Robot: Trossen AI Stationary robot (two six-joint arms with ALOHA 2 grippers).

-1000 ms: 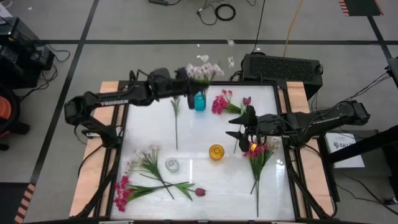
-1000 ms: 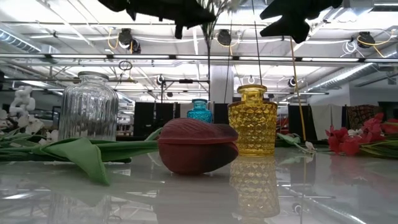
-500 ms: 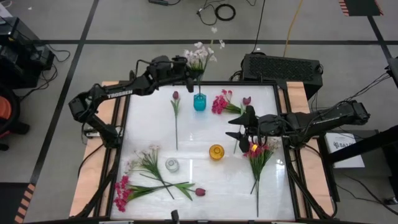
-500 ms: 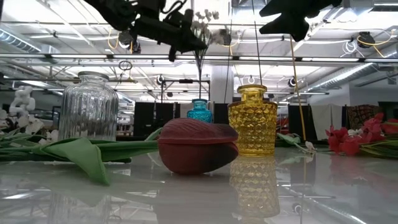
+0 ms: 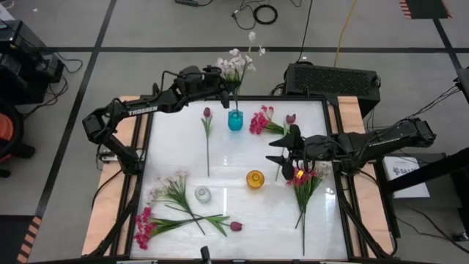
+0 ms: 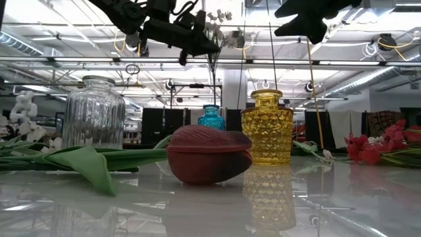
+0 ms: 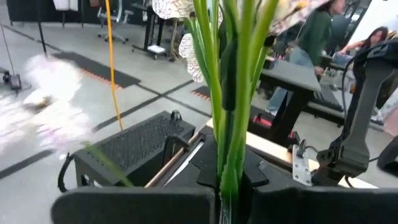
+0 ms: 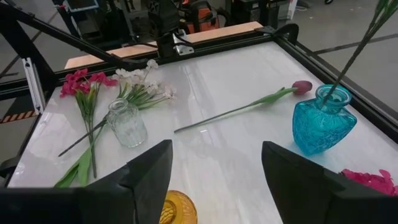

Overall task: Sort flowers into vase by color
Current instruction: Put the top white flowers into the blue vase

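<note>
My left gripper [image 5: 222, 88] hangs over the table's far edge, shut on a spray of white-pink blossoms [image 5: 234, 64]. The spray's stem runs down into the blue vase [image 5: 234, 120]. My right gripper [image 5: 284, 152] is open and hovers above the table right of the yellow vase [image 5: 254, 179], touching nothing. A maroon tulip [image 5: 207, 114] lies flat left of the blue vase. Magenta blooms with another tulip [image 5: 260, 121] lie to its right. A magenta bunch [image 5: 304, 182] lies by the right edge. A white spray [image 5: 172, 185], magenta blooms [image 5: 143, 224] and a tulip [image 5: 236, 226] lie near the clear vase [image 5: 203, 194]. My left gripper pinches the spray's green stems [image 7: 225, 155] between its two fingers, a little below the blossoms. The fingers reach in from the table's left, across the stems. The spray stands nearly upright, lifted, with the stem's lower end [image 8: 333, 87] inside the blue vase's neck.
A black box [image 5: 333, 79] stands just beyond the far edge, right of the blue vase. A raised dark frame [image 5: 143, 158] runs around the white table top. People and desks show in the room behind, in the left wrist view.
My left gripper has carried the white spray toward the table's far edge, from above the blue vase to beyond it. The blossoms have moved with it, while the stem's lower end has stayed at the blue vase. In the last half second it has moved only slightly.
</note>
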